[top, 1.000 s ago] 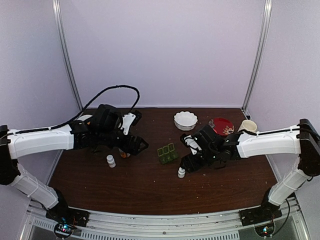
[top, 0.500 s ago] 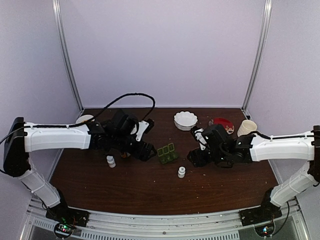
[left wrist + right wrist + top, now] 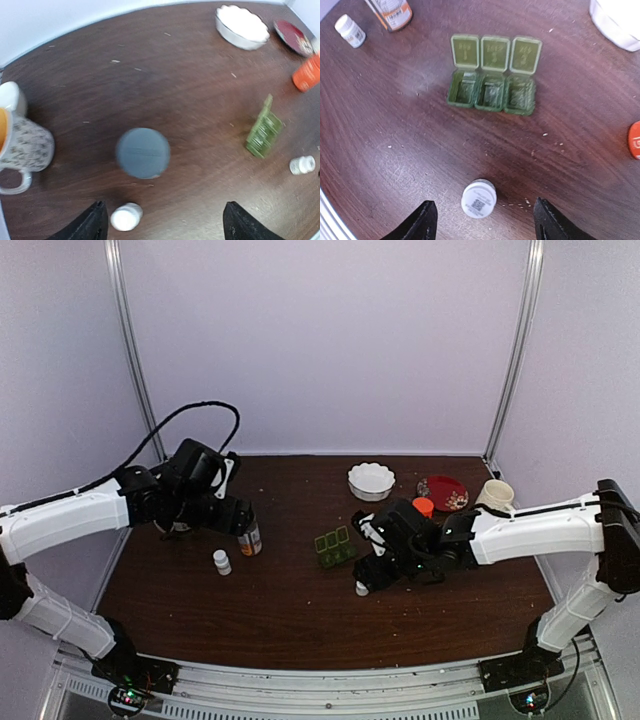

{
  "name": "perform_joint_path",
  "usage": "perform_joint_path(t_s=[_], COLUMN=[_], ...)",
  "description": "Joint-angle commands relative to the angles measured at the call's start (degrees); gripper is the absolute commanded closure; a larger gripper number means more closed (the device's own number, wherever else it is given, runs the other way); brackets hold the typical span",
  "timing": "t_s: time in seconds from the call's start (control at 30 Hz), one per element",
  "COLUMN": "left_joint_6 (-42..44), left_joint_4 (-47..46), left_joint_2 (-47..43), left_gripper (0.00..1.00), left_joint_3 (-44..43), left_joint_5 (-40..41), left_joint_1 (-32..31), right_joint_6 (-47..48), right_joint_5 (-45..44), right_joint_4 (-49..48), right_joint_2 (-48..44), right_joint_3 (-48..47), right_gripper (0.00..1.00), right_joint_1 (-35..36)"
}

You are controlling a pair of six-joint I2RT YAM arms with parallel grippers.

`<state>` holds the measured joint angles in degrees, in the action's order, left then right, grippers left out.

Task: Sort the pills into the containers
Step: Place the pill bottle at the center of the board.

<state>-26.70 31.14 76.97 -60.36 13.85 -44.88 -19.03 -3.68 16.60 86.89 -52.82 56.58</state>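
The left gripper has its jaws spread wide with nothing between them; its dark fingertips frame bare tabletop. Just ahead of them, seen from above, stands a grey-capped labelled bottle, untouched, and a small white plastic bottle sits close to one fingertip. Out to that side is a speckled ceramic mug.

The right gripper is likewise parted and holds nothing. A second small white bottle stands upright on the table below the gap, clear of both fingers. Beyond it lies the small dark-green plastic pill box, a strip of three square cells with all three hinged lids open. The tiny whitish specks scattered over the dark brown wooden table, some near the box, some beside the white bottle, are marks on its worn top, not pills. Whether any pills lie inside the cells cannot be told, as the cell floors are too blurred.

In the top view the box lies mid-table between the two arms, with the right gripper near it and the left one well apart from it by the labelled bottle. Toward the back wall stand a white scalloped bowl, a red plate, an orange-capped bottle and a cream cup.
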Motion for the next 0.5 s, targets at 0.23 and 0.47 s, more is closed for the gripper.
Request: perform_joint_path(t_s=[0.23,0.47], left_joint_6=[-0.05,0.04], left_joint_4=[3.48,3.76], left_joint_2=[-3.38,-4.02], left_gripper=[0.17,0.18], left_joint_3=[1.76,1.51], left_joint_5=[1.75,1.51], left_joint_1=[4.98,4.98], right_joint_6=[0.28,0.63], right_joint_5=[0.60,1.39], right_joint_4=[6.81,7.08], right_joint_2=[8.47,8.38], right_joint_3=[-5.71,-5.68], right_gripper=[0.44,0.69], right_joint_1=[0.46,0.46])
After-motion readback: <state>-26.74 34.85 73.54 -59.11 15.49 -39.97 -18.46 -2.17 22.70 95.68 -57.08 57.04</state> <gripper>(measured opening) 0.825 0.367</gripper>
